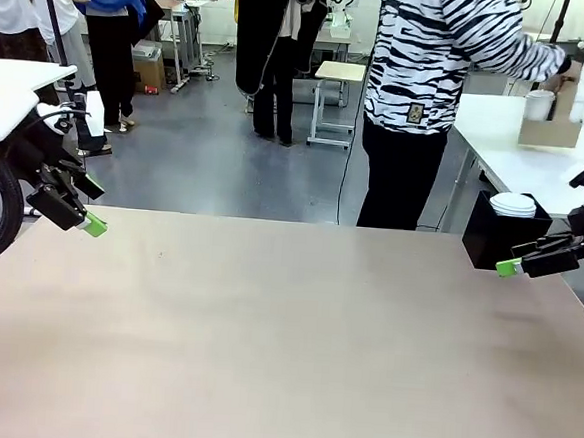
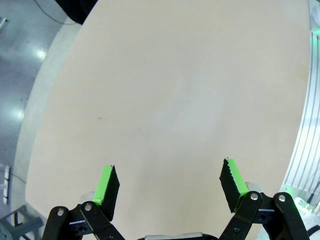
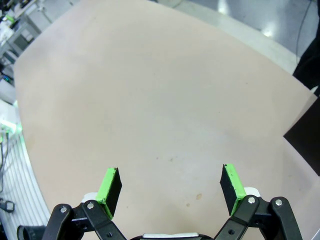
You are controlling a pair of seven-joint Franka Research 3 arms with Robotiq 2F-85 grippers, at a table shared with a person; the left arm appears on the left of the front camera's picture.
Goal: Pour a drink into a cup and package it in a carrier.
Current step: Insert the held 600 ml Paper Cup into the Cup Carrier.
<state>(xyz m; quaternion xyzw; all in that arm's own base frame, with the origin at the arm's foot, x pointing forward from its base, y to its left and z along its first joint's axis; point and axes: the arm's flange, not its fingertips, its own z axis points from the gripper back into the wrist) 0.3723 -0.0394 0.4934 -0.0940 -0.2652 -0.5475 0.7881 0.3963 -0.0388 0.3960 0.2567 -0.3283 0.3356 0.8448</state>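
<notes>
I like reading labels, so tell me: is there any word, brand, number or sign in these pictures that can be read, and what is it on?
None can be read.
The small dark patch at the hem of the person's striped top: too small and blurred to read.
The black box, the white lids and the table: no print visible.

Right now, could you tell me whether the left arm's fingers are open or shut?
Open. The left gripper has its green-padded fingers wide apart above the bare table, nothing between them.
</notes>
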